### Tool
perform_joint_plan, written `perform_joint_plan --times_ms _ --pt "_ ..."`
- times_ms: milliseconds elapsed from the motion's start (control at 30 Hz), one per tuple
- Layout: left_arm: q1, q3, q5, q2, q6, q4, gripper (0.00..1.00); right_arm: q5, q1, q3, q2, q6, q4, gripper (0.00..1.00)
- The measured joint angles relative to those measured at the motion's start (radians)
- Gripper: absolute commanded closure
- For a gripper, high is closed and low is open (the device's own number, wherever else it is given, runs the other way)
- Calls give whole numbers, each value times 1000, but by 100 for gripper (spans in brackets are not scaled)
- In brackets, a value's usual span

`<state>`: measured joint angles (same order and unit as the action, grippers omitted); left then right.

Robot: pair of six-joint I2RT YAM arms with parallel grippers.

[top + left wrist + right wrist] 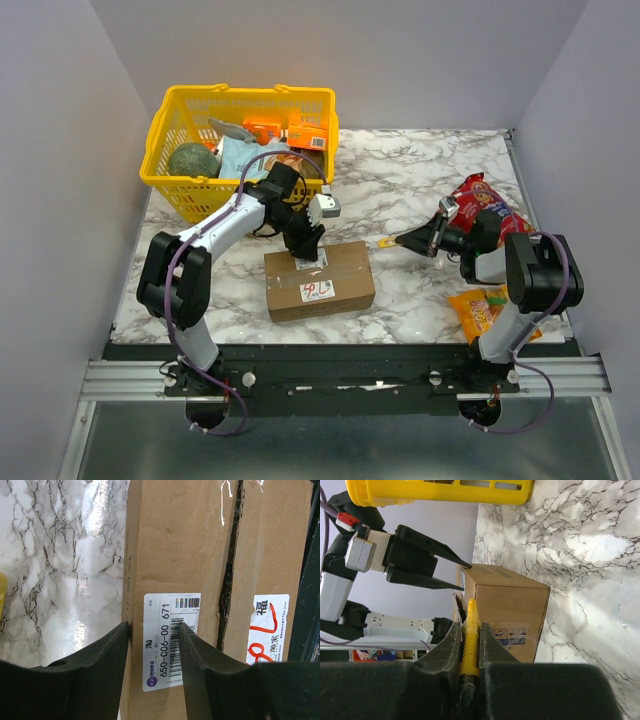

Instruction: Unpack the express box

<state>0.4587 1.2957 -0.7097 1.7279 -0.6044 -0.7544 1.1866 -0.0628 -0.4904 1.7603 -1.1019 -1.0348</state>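
Note:
The express box is a brown carton lying flat at the table's middle front. A dark gap runs along the seam between its top flaps. It bears a white printed label and a sticker with red scribble. My left gripper is open at the box's far edge, one finger beside the box's side and the other over the label. My right gripper is shut on a yellow ridged tool, right of the box, with the tip pointing at the box's end.
A yellow basket stands at the back left, holding orange boxes and a green round thing. A red snack bag and an orange packet lie at the right near the right arm.

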Motion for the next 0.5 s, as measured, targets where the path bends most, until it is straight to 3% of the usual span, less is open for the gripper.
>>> perform_joint_plan --times_ms 500 --pt "0 0 0 0 0 0 49 14 29 -16 0 14 41 100"
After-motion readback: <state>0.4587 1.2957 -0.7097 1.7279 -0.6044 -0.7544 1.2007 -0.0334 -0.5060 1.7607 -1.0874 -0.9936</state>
